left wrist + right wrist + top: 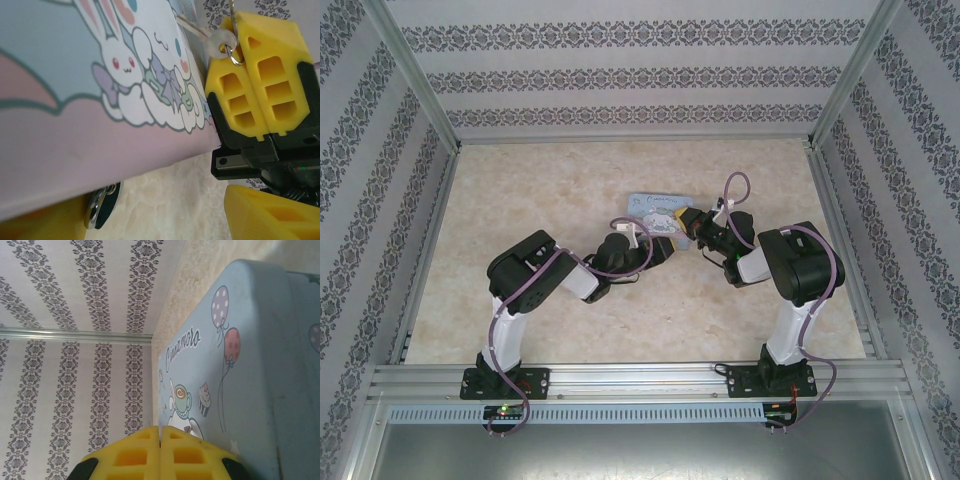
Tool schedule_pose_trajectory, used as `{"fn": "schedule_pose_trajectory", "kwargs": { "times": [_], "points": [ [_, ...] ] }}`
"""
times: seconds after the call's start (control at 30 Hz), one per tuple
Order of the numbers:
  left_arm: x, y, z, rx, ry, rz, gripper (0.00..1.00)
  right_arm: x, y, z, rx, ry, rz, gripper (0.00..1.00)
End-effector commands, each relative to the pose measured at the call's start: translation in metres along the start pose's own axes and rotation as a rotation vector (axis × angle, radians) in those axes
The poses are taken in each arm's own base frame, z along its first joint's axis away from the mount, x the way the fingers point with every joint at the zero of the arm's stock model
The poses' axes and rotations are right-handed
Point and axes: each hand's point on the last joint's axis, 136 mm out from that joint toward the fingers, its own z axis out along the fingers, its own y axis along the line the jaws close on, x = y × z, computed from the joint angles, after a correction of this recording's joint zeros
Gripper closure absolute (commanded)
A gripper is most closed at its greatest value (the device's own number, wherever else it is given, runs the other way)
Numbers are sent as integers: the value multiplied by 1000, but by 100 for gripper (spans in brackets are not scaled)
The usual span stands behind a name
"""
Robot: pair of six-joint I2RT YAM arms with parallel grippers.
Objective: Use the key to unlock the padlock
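The light-blue cartoon tin (pixel 658 212) lies mid-table, and its bunny lid (pixel 75 100) is close in the left wrist view. Under its near edge the padlock (pixel 102 205) shows a teal body and silvery shackle, right beside one yellow finger (pixel 35 222) of my left gripper (pixel 160 215). That gripper is open and straddles the padlock, its tip (pixel 665 247) at the tin's front edge. My right gripper (pixel 248 85) is shut at the tin's right corner. A small metal ring (pixel 233 54) and the pale key (pixel 220 41) stick out of its tips.
The marble-look table (pixel 520 200) has patterned walls on three sides, with metal posts at the corners. The right gripper (pixel 160 432) sits raised above the tin's lid, with the back wall beyond it. Both arms meet at the tin (pixel 658 212), with room around it.
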Motion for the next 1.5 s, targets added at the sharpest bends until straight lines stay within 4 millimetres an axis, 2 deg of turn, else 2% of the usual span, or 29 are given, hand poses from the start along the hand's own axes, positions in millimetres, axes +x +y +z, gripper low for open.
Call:
{"fn": "schedule_pose_trajectory", "kwargs": {
  "times": [0.0, 0.2, 0.4, 0.57, 0.83, 1.17, 1.3, 1.47],
  "points": [
    [17, -2, 6, 3, 21, -23, 31, -3, -1, -3, -17, -10, -9, 100],
    [21, 10, 2, -58, 6, -38, 36, -4, -1, -3, -21, -11, -6, 100],
    [23, 28, -1, -144, -1, -55, 46, -4, -3, -2, -20, -12, -2, 100],
    [23, 35, -2, -175, -2, -63, 51, -5, -4, -4, -19, -17, 0, 100],
    [25, 43, -1, -198, -6, -78, 56, -5, -5, -4, -21, -18, 4, 100],
    [29, 62, -4, -292, -4, -123, 56, -6, -6, -5, -23, -20, 7, 100],
    [32, 72, -6, -343, 2, -146, 63, -7, -6, -5, -24, -22, 9, 100],
    [33, 76, -9, -357, 2, -156, 65, -6, -6, -5, -26, -22, 10, 100]
  ]
}}
